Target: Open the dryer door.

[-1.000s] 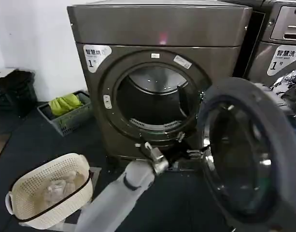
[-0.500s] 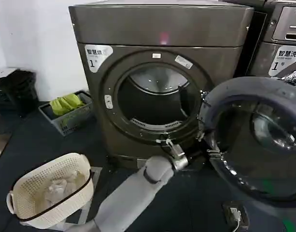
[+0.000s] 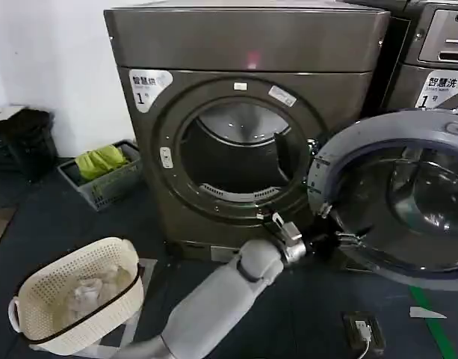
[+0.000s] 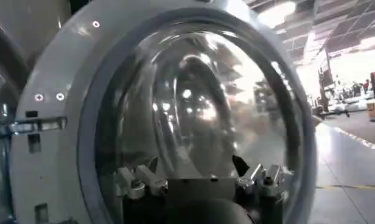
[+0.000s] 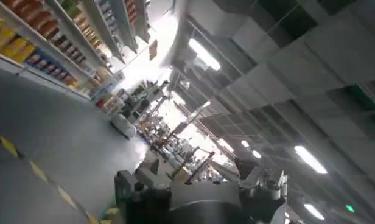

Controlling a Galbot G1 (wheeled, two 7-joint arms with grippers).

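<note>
Dark flooring is spreading out in front of the dryer (image 3: pixel 243 112), and everything here is being placed against that machine. Well to the dryer's left and nearer the camera, a cream laundry basket (image 3: pixel 75 303) is sitting on the floor with pale cloth lying inside; a grey crate (image 3: pixel 101 179) holding something green is resting beside the dryer's left flank, against the white wall. The drum opening (image 3: pixel 240 161) is standing fully exposed in the dryer's front.

Reaching up from below, the left arm is stretching toward the dryer's lower right corner, where the left gripper (image 3: pixel 322 243) is sitting against the lower inner edge of the door (image 3: pixel 397 198). In the left wrist view its fingers (image 4: pixel 136 182) are standing spread, apart from each other, with the door's glass bowl (image 4: pixel 193 115) bulging close in front of them; nothing is being clamped. The door is hanging swung out to the dryer's right, hinged at that side, its grey inner rim facing the camera.

The door is probably heavy and rigid, swinging freely on its hinge; the glass and chrome would be slippery, so the plastic rim looks the better place to push or hook.

The right gripper (image 5: pixel 199 189) is pointing away at a ceiling, fingers apart and holding nothing.
</note>
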